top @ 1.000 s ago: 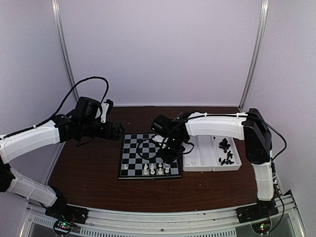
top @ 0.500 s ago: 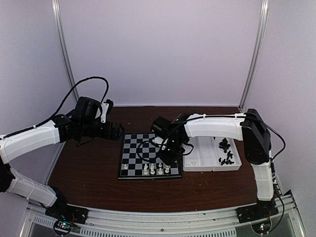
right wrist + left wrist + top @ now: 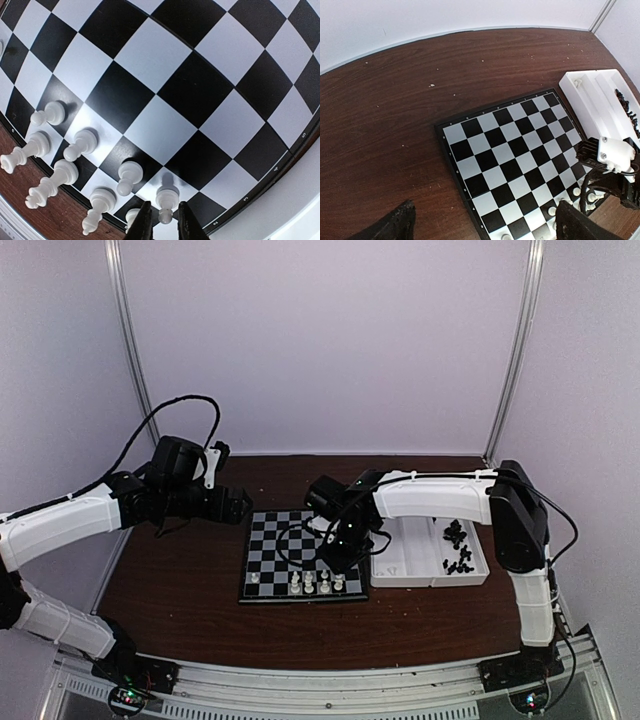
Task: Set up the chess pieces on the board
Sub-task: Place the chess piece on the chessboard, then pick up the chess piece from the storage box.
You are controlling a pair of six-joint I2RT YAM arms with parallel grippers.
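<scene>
1. Fingers [image 3: 145,222] of right gripper [image 3: 164,224]: slightly parted, flanking the head of a small white plastic pawn [image 3: 166,196], with a sliver of gap on each side and no clamp on it.
2. That pawn: upright on a pale square, second row from the near edge of the flat black-and-pale checked chessboard [image 3: 272,538], towards its right-hand corner.
3. Just beside it: three more white pawns [image 3: 80,142] in the same row and taller white plastic pieces [image 3: 50,182] along the edge row. All upright, crowding in on the left finger's side.
4. Lone white piece [image 3: 255,580] near the board's near left corner, well apart from that cluster.
5. Left gripper [image 3: 485,227]: spread wide, holding nothing, hovering over the dark brown wooden table [image 3: 170,590] off the board's far left corner.
6. White rectangular two-compartment plastic tray [image 3: 405,565] just beside the board's right edge, with small black plastic chess pieces [image 3: 455,545] heaped in its right compartment.
7. Right arm [image 3: 430,495] reaching across the tray's far left corner and the board's right side, hiding squares from the top camera. Black cable loop [image 3: 280,542] hanging over the board's middle.
8. Tiny pale marks [image 3: 276,169] along the board's dark rim, too small to read surely.
</scene>
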